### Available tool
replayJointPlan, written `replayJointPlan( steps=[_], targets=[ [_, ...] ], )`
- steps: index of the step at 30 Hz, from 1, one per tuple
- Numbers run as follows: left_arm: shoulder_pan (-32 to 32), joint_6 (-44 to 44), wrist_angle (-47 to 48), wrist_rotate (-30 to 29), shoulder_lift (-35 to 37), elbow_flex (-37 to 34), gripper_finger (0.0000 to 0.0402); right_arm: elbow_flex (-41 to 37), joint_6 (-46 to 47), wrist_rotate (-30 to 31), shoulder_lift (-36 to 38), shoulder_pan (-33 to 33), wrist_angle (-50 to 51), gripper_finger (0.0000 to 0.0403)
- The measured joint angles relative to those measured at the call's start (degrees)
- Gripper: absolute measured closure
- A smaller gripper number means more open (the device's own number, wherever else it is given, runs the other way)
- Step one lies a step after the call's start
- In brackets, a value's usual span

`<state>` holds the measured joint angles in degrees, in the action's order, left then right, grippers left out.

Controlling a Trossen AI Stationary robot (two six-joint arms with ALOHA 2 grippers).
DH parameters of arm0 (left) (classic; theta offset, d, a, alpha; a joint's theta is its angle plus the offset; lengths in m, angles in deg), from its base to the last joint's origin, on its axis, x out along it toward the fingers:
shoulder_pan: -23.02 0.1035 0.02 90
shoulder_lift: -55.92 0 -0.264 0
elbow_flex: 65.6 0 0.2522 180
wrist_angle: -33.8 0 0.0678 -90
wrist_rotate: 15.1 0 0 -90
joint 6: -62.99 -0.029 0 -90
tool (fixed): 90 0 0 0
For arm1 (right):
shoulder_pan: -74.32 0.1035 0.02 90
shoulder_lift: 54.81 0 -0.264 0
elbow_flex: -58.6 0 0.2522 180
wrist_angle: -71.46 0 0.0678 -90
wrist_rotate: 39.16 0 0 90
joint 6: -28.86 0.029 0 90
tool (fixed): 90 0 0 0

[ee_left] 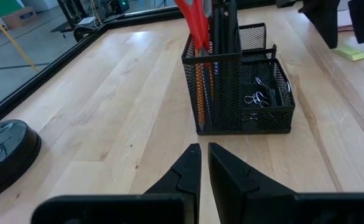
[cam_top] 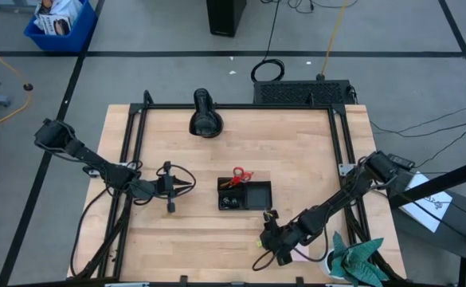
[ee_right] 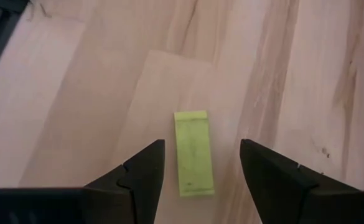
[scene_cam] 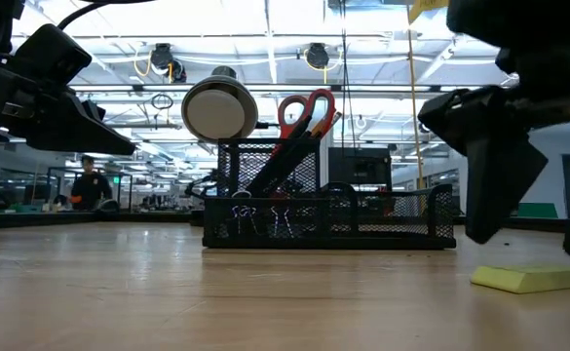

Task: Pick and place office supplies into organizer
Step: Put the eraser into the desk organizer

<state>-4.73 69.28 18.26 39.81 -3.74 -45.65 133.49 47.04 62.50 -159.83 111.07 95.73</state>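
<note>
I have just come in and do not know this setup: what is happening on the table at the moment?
The right gripper hangs open over a small yellow-green piece lying flat on the wooden table, with one finger on each side and not yet touching it. The black mesh organizer already holds the red-handled scissors, pens and pencils upright, and binder clips in a low compartment. The left gripper waits shut above the table beside the organizer, holding nothing.

the scissors (ee_left: 194, 25) were cut off at the left wrist frame's top edge; the tiny binder clips (cam_top: 233, 202) were too small to count.
</note>
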Motion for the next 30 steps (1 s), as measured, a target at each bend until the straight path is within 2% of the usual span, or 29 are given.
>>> replayJointPlan(
  steps=[20, 24, 30],
  targets=[
    [0.0, 0.0, -0.1, 0.0, 0.0, 0.0, 0.0364, -6.8, 3.6, -1.0, 0.3, 0.0, -8.1, 0.0208],
    [0.0, 0.0, -0.1, 0.0, 0.0, 0.0, 0.0364, -6.8, 3.6, -1.2, 0.2, 0.0, -9.1, 0.0240],
    [0.0, 0.1, -0.1, 0.0, 0.0, 0.0, 0.0364, -6.8, 3.5, -1.3, 0.1, 0.0, -9.3, 0.0322]
  ],
)
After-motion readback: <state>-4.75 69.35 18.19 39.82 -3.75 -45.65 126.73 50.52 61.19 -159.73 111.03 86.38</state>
